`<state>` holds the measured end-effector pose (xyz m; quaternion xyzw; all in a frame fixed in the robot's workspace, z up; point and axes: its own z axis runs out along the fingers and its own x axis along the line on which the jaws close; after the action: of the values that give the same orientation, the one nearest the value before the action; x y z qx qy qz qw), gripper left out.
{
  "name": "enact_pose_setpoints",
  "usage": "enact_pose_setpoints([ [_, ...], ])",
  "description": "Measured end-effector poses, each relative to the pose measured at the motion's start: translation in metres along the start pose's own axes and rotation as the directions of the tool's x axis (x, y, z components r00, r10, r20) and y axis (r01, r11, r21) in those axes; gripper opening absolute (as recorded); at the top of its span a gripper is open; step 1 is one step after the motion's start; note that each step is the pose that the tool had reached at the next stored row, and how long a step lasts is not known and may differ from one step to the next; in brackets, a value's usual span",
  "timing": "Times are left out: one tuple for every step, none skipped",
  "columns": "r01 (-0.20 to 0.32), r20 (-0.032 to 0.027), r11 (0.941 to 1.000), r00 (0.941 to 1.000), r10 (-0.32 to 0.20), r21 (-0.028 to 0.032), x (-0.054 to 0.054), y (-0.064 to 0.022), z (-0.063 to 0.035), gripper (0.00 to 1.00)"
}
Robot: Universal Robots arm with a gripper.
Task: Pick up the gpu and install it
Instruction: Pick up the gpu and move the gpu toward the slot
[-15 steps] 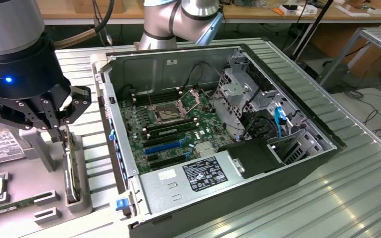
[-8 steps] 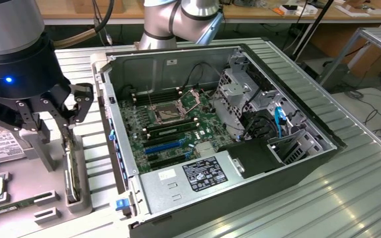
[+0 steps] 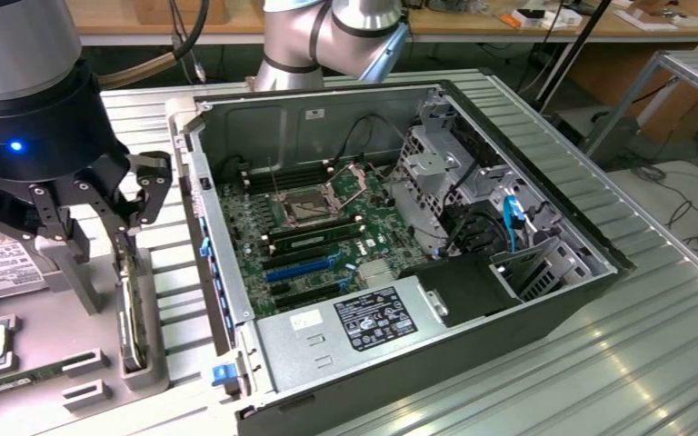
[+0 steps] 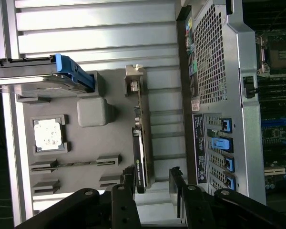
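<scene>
Clearly spread, the gripper [image 4: 152,175] hangs with its black fingers apart on either side of one end of the gpu [image 4: 139,143], not pinching it. The gpu, a thin dark board with a silver-grey metal bracket at its other end, stands on its long edge in a slot. That slot runs along the edge of the matt grey moulded tray [image 4: 86,143] nearest the computer case [image 3: 507,381]. The boxy case lies open on the ribbed metal worktop [image 3: 640,363], its green motherboard [image 3: 243,222] bared.
</scene>
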<state>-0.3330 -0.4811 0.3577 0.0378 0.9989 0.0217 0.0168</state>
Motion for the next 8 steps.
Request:
enact_pose_setpoints([
  [0.000,0.0000,1.0000,1.0000,0.000,0.0000,0.0000,0.0000,0.0000,0.42],
  [0.000,0.0000,1.0000,1.0000,0.000,0.0000,0.0000,0.0000,0.0000,0.42],
  [0.000,0.0000,1.0000,1.0000,0.000,0.0000,0.0000,0.0000,0.0000,0.42],
  [0.000,0.0000,1.0000,1.0000,0.000,0.0000,0.0000,0.0000,0.0000,0.42],
  [0.000,0.0000,1.0000,1.0000,0.000,0.0001,0.0000,0.0000,0.0000,0.42],
  [0.000,-0.0001,1.0000,1.0000,0.000,0.0001,0.0000,0.0000,0.0003,0.42],
  [0.000,-0.0001,1.0000,1.0000,0.000,0.0001,0.0000,0.0000,0.0009,0.42],
  [0.000,0.0000,1.0000,1.0000,0.000,0.0000,0.0001,-0.0001,0.0023,0.42],
])
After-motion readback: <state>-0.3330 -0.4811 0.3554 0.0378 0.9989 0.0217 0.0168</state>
